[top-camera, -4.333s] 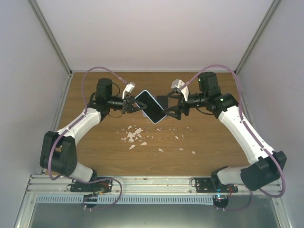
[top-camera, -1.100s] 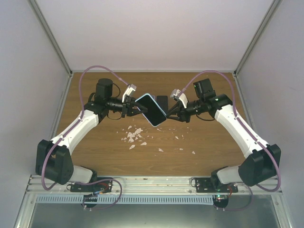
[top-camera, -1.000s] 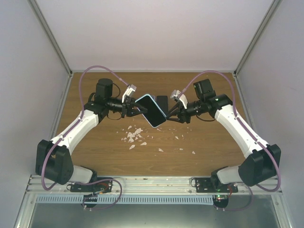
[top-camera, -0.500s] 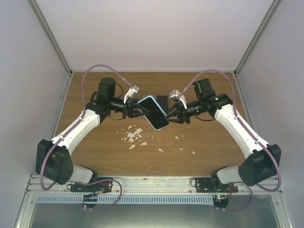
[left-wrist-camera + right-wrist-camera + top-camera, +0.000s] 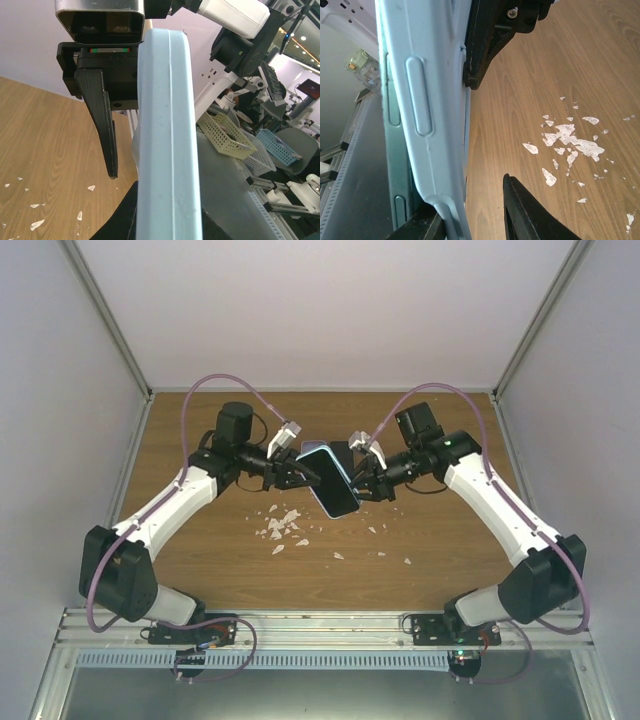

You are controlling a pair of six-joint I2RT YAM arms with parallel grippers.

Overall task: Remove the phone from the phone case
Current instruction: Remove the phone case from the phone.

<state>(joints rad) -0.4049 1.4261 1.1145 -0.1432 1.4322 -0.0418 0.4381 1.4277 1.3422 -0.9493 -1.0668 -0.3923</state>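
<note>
Left tool [image 5: 300, 473]: clamped on left edge of pale-blue rubbery phone case [image 5: 167, 150]. Right tool [image 5: 360, 483]: parted, straddling case's right edge. Black-screened phone [image 5: 337, 492] seated inside case, wooden bench [image 5: 440, 540] below. Extraction pending.

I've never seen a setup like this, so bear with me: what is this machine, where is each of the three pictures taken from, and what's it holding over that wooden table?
This is a robot: a left arm and a right arm bolted at the near edge of a wooden table, each ending in a two-fingered pincer. The wide picture looks down from above; the other two come from a camera on each wrist. The left pincer grips a pale blue phone case in the air, the dark-screened phone inside it. The right pincer straddles the opposite edge, one finger not touching. Small white scraps lie on the table.
</note>
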